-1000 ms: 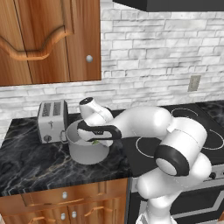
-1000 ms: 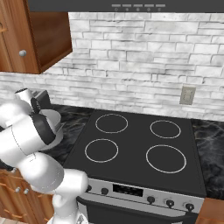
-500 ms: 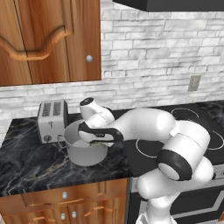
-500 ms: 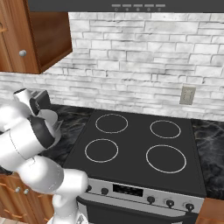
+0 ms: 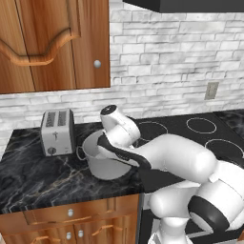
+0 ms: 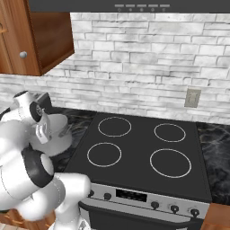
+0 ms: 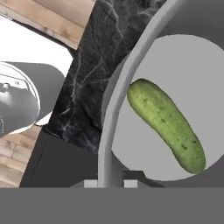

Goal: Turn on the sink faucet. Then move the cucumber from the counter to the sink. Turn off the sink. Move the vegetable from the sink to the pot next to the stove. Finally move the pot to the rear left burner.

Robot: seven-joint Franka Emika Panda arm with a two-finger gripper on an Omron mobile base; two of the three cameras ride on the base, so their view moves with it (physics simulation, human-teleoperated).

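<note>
The pot (image 5: 106,164) is pinched at its rim by the gripper (image 7: 110,183) on the counter (image 5: 33,178); the cucumber (image 7: 167,124) is seen lying inside.

The robot's arm (image 5: 176,159) is built of glossy white, rounded shells with dark grey to black bands at the joints. A black strip runs along the slim forearm link. The wrist ends in a white cap with a round black disc. The end effector (image 7: 111,183) shows small, light grey, squared finger tips.
</note>
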